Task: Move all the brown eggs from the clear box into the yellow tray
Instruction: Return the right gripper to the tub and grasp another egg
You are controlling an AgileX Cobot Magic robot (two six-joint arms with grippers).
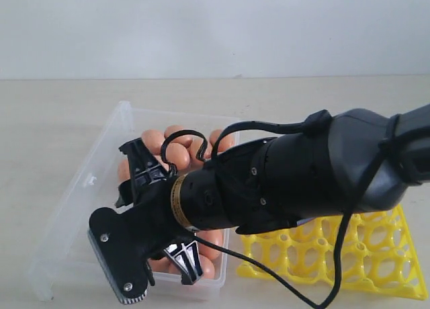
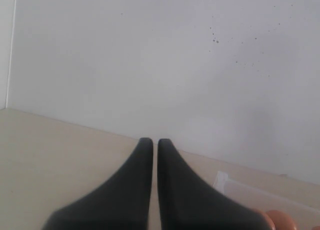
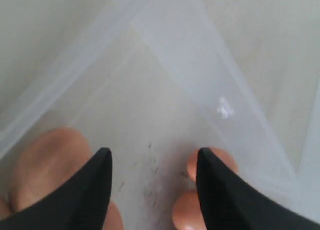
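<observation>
Several brown eggs (image 1: 153, 141) lie in the clear box (image 1: 80, 195) at the left of the table. My right gripper (image 1: 161, 215) reaches across into the box and hangs low over the eggs. In the right wrist view this gripper (image 3: 152, 157) is open, with the smudged box floor (image 3: 150, 190) and parts of eggs between its fingers. One egg (image 3: 47, 165) sits outside one finger and two eggs (image 3: 216, 161) sit beside the other. The yellow tray (image 1: 376, 255) stands to the right of the box, and the cups that show are empty. My left gripper (image 2: 155, 142) is shut on nothing, facing the wall.
The right arm's black body (image 1: 316, 168) and its cable (image 1: 289, 285) cover part of the box and the tray's left side. In the left wrist view a box corner (image 2: 222, 182) and egg tops (image 2: 280, 221) show beyond the fingers. A pale wall (image 1: 215, 27) backs the table.
</observation>
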